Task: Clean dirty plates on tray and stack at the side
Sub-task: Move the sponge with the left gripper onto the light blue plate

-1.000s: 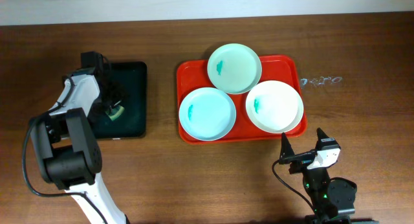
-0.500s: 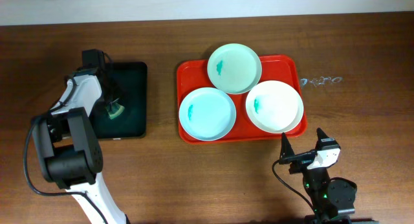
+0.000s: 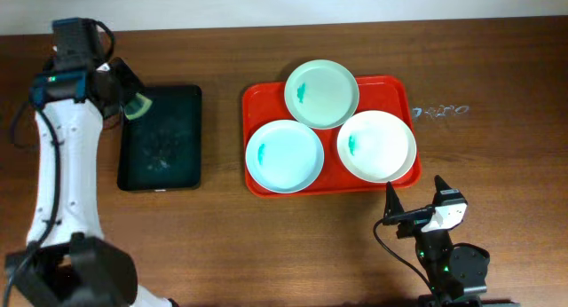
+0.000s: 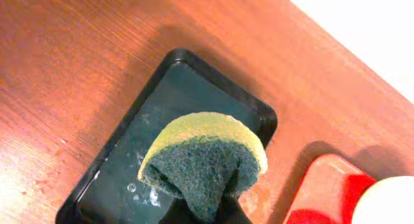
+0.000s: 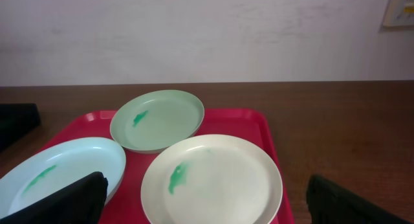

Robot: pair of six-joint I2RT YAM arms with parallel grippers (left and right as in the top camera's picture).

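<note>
over the black tray's (image 3: 169, 165) far corner, l gripper (image 3: 129, 102) has lifted clear w/ the sponge (image 4: 204, 160) clamped in it, so wiping can start. 3 plates (image 3: 284, 156), all smeared, sit on the red tray (image 3: 399, 91). r gripper (image 3: 415, 200) parked near it, fingers spread.

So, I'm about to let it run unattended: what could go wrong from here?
1. The left gripper pinches the sponge across its middle; it could slip out in transit.
2. The black tray looks wet, so the sponge may drip on the table.
3. The plates sit crowded, the far plate over the red tray's rim, so wiping might shift them.
</note>
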